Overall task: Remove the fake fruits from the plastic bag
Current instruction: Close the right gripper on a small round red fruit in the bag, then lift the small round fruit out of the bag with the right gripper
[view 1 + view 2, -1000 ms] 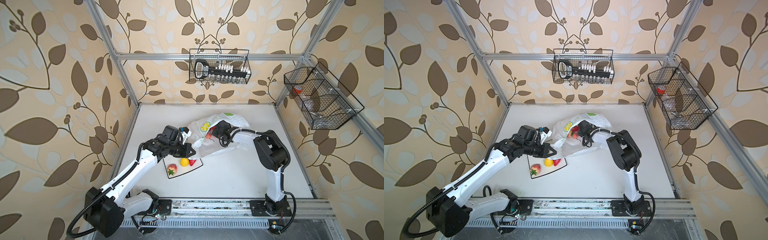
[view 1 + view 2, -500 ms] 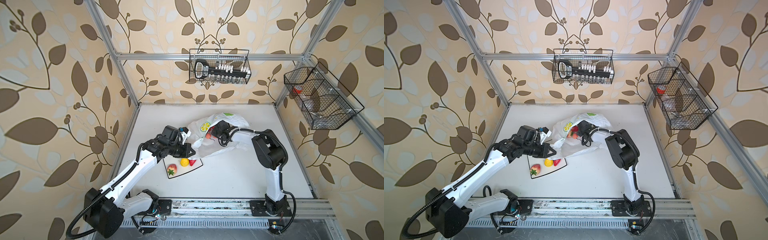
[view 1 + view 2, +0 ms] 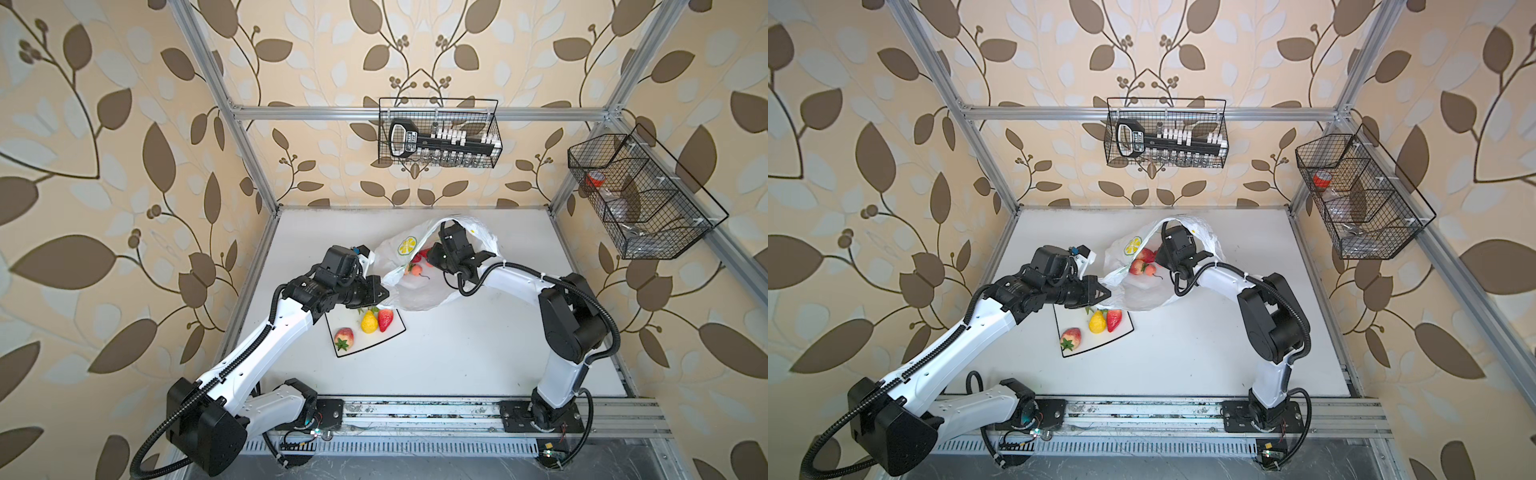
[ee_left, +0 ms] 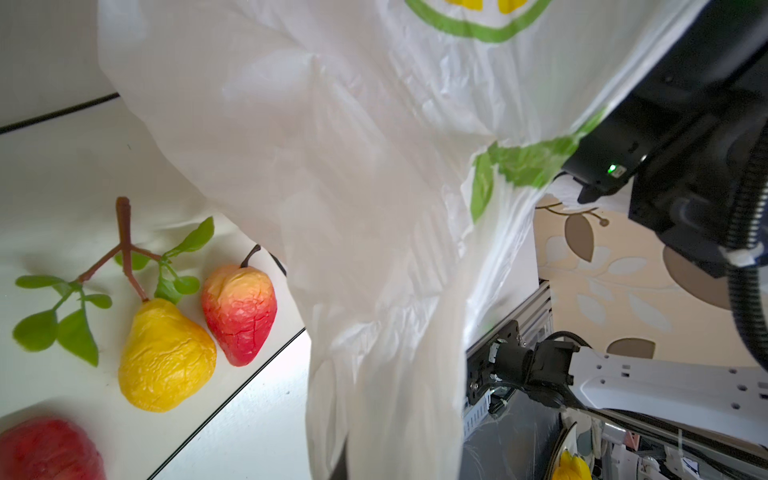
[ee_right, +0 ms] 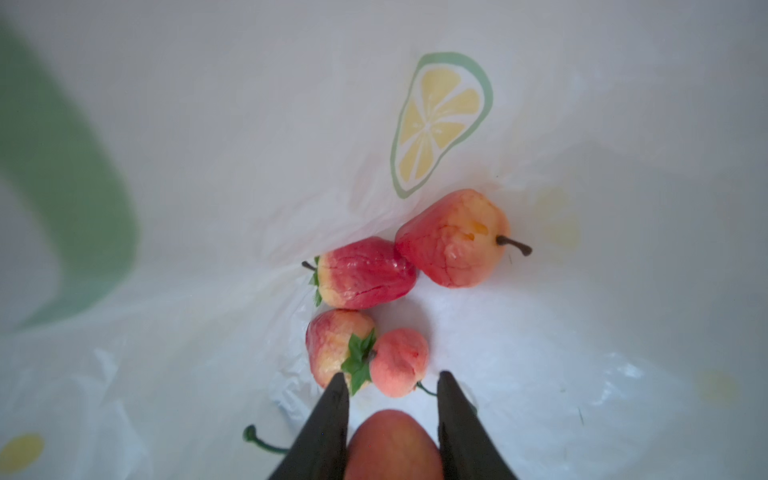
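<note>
I have the right gripper (image 5: 390,376) deep inside the plastic bag (image 3: 415,291), jaws pinching a red fruit (image 5: 392,444). Four more fake fruits (image 5: 365,272) lie just ahead on the bag floor. The left gripper (image 3: 383,293) is pressed together on the bag's rim, holding the mouth up beside the plate (image 3: 363,340), where the pear (image 3: 368,322) and two red ones sit.

Risks:
- The glossy fruit squirts out on the lift.
- Thin film snags the jaws and the bag drags along.
- The rim slips and the mouth collapses.

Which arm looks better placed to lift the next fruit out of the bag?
Right. The right gripper is inside the plastic bag, jaws closed on a red-orange fruit. The left gripper is pinching the bag's edge, holding it open.
</note>
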Robot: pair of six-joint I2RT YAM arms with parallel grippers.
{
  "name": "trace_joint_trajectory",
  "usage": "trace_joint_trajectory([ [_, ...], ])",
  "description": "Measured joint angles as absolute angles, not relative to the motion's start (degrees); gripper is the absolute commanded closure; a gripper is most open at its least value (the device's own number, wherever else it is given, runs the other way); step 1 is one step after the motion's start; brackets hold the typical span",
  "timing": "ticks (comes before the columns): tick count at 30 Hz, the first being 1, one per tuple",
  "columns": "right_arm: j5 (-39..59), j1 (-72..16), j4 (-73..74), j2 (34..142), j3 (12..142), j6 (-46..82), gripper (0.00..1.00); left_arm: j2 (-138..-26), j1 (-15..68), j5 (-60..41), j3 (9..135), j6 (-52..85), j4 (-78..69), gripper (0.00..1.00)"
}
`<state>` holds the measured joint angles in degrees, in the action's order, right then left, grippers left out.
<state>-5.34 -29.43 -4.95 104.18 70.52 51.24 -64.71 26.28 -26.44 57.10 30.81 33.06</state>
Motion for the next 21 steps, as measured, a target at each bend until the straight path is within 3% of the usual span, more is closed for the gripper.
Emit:
trace_joint_trajectory([
  [21,8.21,-29.06,-5.17,83.94,56.45,51.55,0.65,-72.44,26.26,-23.46,64.23,31.70,31.79,1.00],
])
